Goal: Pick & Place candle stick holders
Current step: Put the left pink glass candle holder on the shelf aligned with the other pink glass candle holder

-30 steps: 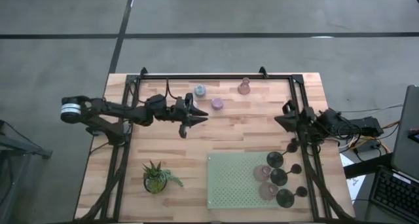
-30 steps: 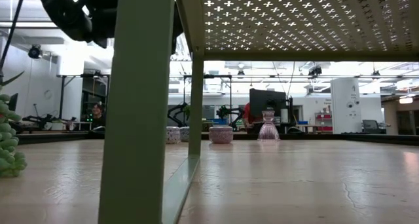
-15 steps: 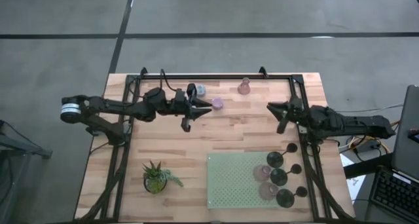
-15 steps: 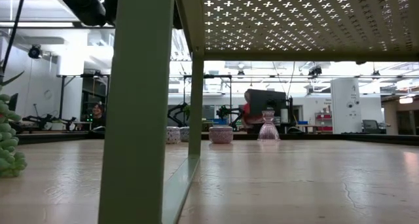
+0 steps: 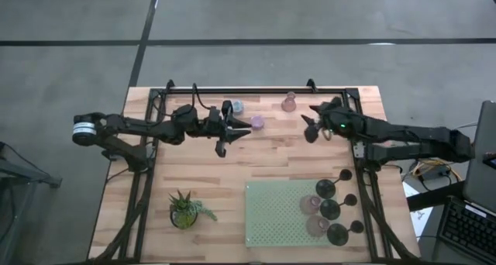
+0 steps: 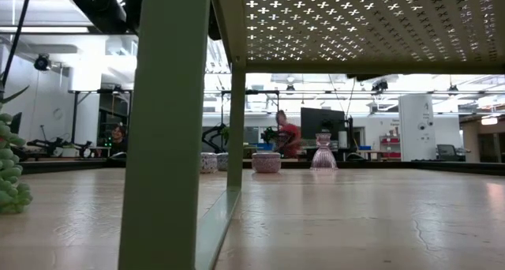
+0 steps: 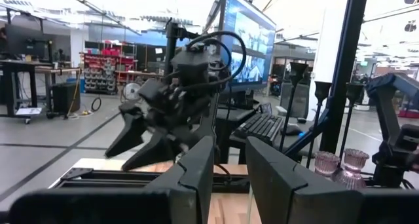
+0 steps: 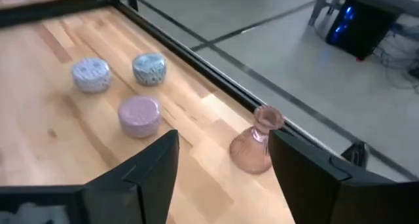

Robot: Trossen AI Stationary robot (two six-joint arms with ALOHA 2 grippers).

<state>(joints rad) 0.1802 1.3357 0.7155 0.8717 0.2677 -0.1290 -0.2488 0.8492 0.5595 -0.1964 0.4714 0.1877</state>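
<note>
Reaching across the counter [image 5: 263, 164] from its right edge, the right end effector [image 5: 308, 127] hangs above the wood with its fingers spread wide and empty, just beside the pink bell-shaped holder [image 8: 256, 140] near the far rail. The left end effector [image 5: 232, 125] is stretched level beside the lilac round holder [image 5: 257, 123], fingers close together, holding nothing visible. Some of the other holders [image 5: 325, 211] stand on the green perforated shelf [image 5: 271, 215].

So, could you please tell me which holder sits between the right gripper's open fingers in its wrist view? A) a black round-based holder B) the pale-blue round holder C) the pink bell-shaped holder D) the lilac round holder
C: in the right wrist view the pink bell-shaped holder stands upright on the wood between the right gripper's spread fingers, while the lilac round holder lies off to one side.
</note>
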